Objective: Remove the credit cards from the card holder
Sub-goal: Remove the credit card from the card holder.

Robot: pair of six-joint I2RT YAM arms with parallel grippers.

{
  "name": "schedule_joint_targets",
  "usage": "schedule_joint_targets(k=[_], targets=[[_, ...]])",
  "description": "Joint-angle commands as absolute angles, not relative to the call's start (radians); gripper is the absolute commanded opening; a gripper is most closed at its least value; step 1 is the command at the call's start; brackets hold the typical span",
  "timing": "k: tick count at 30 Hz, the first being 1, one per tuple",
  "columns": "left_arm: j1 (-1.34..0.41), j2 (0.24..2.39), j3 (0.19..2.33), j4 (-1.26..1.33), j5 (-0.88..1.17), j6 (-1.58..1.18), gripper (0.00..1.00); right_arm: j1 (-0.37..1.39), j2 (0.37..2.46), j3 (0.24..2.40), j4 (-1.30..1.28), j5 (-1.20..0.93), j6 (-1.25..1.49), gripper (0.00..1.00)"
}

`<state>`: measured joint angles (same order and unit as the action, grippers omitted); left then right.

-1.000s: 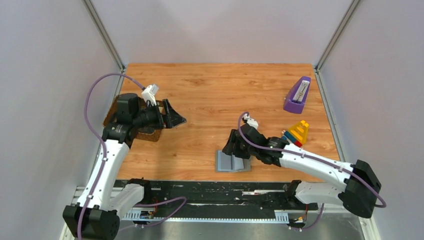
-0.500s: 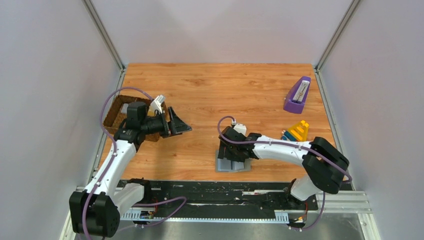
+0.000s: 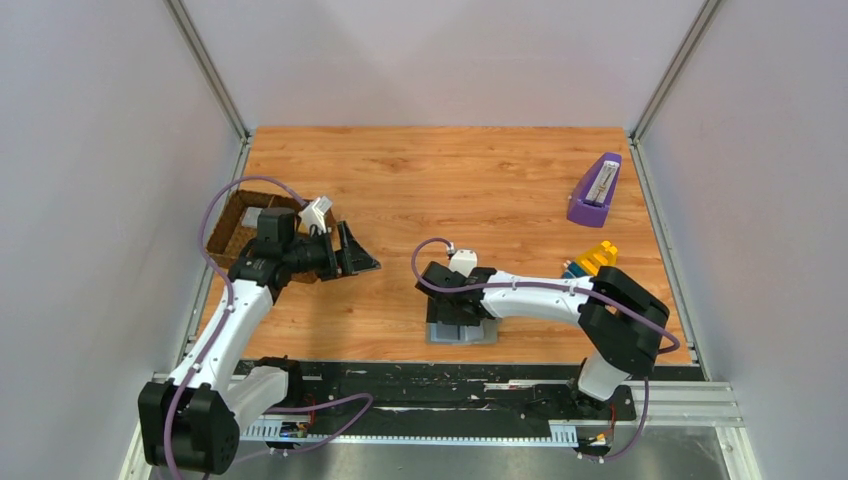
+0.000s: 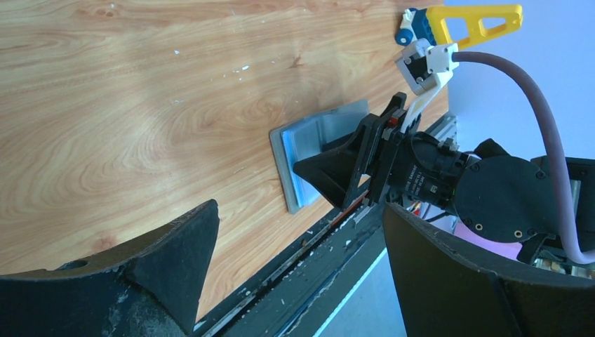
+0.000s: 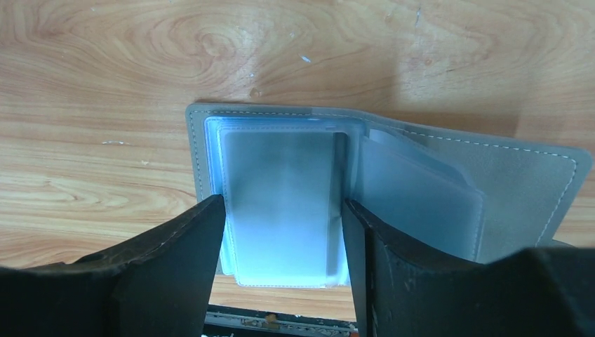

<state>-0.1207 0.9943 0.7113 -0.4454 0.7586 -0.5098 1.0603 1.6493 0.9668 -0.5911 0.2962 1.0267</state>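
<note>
The card holder lies open on the wood near the table's front edge, grey outside and pale blue inside. A pale grey credit card shows through its left pocket; the right pocket is frosted and its contents are unclear. My right gripper hovers low over the holder, open, its fingers on either side of the left pocket and closed on nothing. My left gripper hangs open and empty above the bare wood to the left, and the left wrist view shows the holder ahead of it.
A brown woven tray sits at the left edge behind my left arm, with a small pale piece in it. A purple wedge-shaped object stands at the back right. A yellow and blue toy is beside my right arm. A black rail runs along the front.
My right arm has turned and lowered its gripper over the holder's left pocket. My left arm has drawn back toward the front, uncovering the woven tray.
</note>
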Motion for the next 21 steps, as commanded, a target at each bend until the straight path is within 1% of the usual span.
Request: schedule_joint_targets(k=[1,5,10,18,21], targets=[[-0.138,1.003,0.732,-0.452,0.74,-0.479,0.93,1.069,1.684,0.979,-0.641,0.343,1.064,0.62],[-0.158,1.012,0.732,-0.451,0.725,-0.482,0.91,1.077,1.674,0.972,-0.631,0.353,1.067,0.59],[-0.235,1.049,0.735,-0.444,0.685,-0.486,0.9,1.08,1.608,0.919,-0.527,0.329,1.054,0.52],[-0.311,1.113,0.714,-0.377,0.661,-0.524,0.83,1.079,1.526,0.847,-0.426,0.313,1.044,0.44],[-0.364,1.16,0.705,-0.337,0.654,-0.543,0.78,1.074,1.487,0.804,-0.36,0.299,1.02,0.43]])
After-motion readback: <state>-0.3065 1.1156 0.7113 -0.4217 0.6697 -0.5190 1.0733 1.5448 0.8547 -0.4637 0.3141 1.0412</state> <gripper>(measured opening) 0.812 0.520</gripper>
